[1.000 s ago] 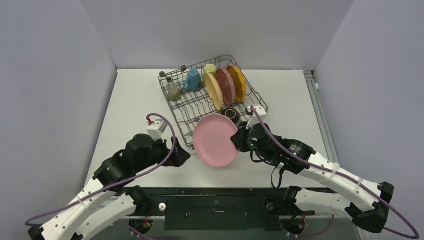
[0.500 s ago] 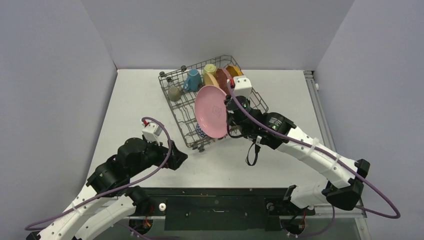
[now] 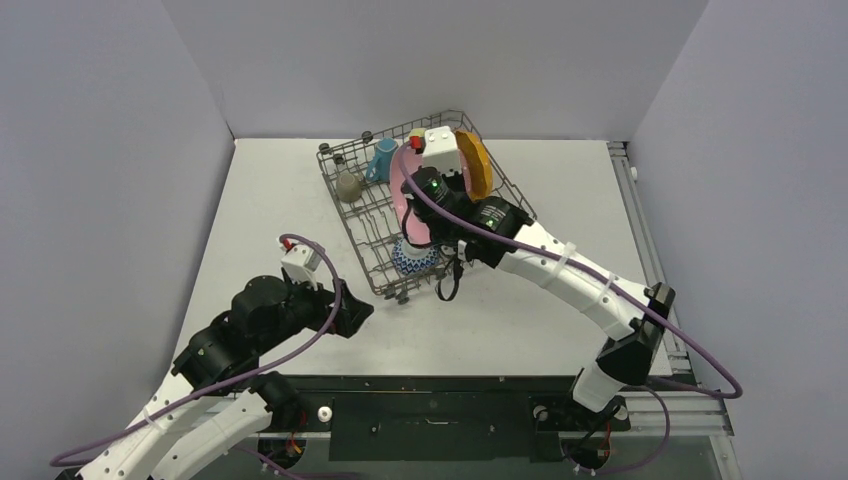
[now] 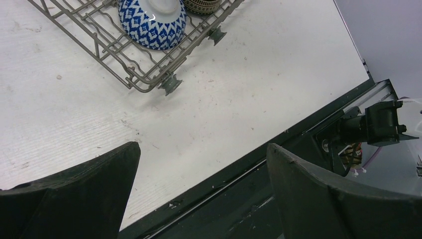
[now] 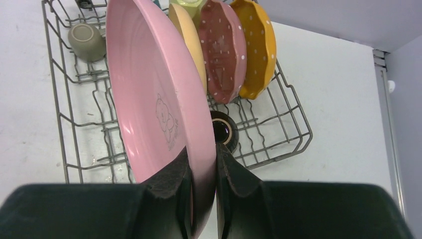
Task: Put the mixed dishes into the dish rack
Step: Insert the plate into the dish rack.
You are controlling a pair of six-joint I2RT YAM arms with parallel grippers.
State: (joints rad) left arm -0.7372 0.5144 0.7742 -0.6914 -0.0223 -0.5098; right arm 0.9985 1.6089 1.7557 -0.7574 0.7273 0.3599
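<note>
White table (image 3: 260, 200), right gripper (image 5: 201, 155) pinching light pink plate (image 5: 149, 89) upright over dish rack (image 3: 352, 205) — left gripper (image 4: 203, 147) spread

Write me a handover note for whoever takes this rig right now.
Left gripper: open, empty, well above the table near its front edge.
Right gripper: shut on the pink plate, held upright over the rack beside the yellow plate.
Done: yellow plate, dark pink plate, orange plate, grey mug, blue mug, brown bowl and patterned bowl are in the rack.
Left: seat the pink plate, then release.
</note>
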